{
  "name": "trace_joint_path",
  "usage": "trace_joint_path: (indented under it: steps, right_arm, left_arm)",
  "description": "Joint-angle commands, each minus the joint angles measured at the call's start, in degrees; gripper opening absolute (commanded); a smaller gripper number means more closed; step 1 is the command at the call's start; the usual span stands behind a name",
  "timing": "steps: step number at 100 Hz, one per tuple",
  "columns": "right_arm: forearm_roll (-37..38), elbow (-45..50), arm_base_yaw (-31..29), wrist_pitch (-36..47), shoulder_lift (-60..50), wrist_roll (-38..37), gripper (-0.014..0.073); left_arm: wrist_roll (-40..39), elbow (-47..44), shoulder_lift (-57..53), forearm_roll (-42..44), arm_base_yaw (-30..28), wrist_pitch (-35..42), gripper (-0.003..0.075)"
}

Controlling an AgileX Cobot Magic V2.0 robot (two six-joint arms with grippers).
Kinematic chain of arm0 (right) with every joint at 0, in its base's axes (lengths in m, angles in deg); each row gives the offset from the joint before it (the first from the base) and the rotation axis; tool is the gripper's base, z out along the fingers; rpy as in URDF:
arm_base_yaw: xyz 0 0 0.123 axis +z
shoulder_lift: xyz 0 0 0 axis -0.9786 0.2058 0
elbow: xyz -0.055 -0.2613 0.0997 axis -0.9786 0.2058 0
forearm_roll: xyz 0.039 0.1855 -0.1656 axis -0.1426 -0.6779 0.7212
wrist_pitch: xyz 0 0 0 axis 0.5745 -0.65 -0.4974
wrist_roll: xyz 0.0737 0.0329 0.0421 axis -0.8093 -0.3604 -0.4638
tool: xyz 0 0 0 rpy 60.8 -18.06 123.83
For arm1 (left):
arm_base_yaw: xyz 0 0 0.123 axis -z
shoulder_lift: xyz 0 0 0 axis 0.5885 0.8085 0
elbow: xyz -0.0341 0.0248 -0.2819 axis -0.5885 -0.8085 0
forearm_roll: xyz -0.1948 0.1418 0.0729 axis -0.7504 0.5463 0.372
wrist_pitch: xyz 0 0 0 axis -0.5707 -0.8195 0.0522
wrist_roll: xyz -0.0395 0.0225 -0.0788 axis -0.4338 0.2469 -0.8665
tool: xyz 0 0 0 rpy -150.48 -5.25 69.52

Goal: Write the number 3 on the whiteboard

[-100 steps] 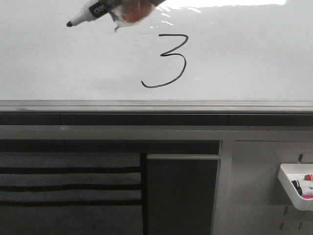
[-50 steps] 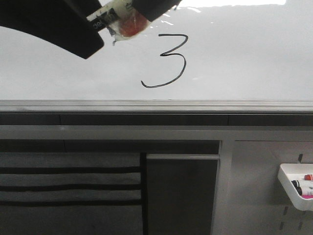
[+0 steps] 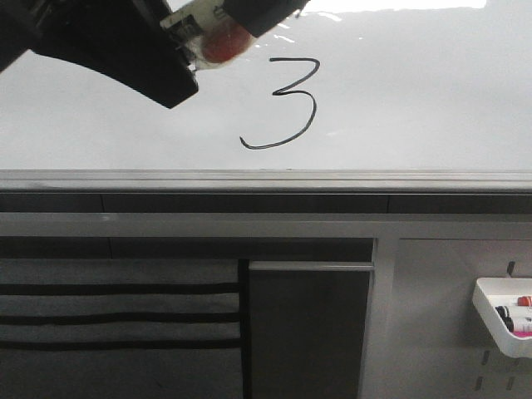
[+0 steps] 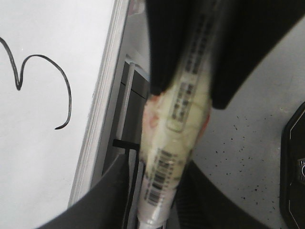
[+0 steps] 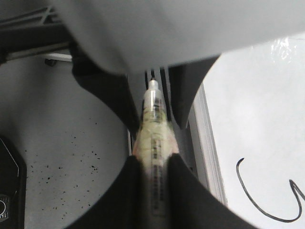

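Observation:
The whiteboard (image 3: 416,100) bears a thin black number 3 (image 3: 291,104), which also shows in the left wrist view (image 4: 43,76) and partly in the right wrist view (image 5: 267,195). My right gripper (image 3: 249,10) at the top edge is shut on a taped white marker (image 3: 199,21), up and left of the 3. In its wrist view the fingers (image 5: 153,171) pinch the barrel (image 5: 153,129). My left gripper (image 3: 166,58) reaches in from the left. Its fingers (image 4: 157,191) stand either side of the marker's tip end (image 4: 176,109) with a gap, and hide the tip in the front view.
A grey metal rail (image 3: 266,179) runs under the board, with a grey panelled cabinet (image 3: 307,324) below. A small white tray (image 3: 507,316) with markers hangs at the lower right. The speckled grey floor (image 4: 248,157) and a black object (image 4: 295,167) show in the wrist views.
My left gripper came in from the left and moved right over the marker's tip, which was bare a second ago. The right gripper and marker have barely moved.

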Motion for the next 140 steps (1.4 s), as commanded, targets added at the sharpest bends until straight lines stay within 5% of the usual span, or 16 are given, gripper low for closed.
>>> trace_joint_path:
  steps: [1, 21, 48, 79, 105, 140]
  right_arm:
    - [-0.6, -1.4, 0.2, 3.2, -1.2, 0.4, -0.0048]
    - [-0.6, -1.4, 0.0, 3.1, -1.2, 0.4, -0.0020]
    - [-0.6, -1.7, -3.7, 3.2, -2.0, -4.8, 0.0308]
    - [-0.6, -1.6, -16.4, 2.8, -9.1, -13.7, 0.0311]
    - [-0.6, -1.6, -17.8, -3.8, -9.6, -13.7, 0.0311]
    - [-0.6, -1.6, -17.8, -5.4, -9.6, -13.7, 0.0311]
  left_arm:
    - [-0.1, 2.0, -1.2, -0.8, 0.5, 3.0, 0.0116]
    - [-0.1, 2.0, -1.2, -0.8, 0.5, 3.0, 0.0015]
    - [-2.0, 2.0, -1.1, -0.8, -2.6, 3.1, -0.0018]
    - [-18.3, 1.8, 3.6, -3.6, -17.4, 12.5, -0.0018]
    - [-28.4, 1.8, 9.1, -14.1, -28.7, 23.8, -0.0018]
    - [-28.4, 1.8, 10.6, -18.3, -31.2, 27.0, -0.0018]
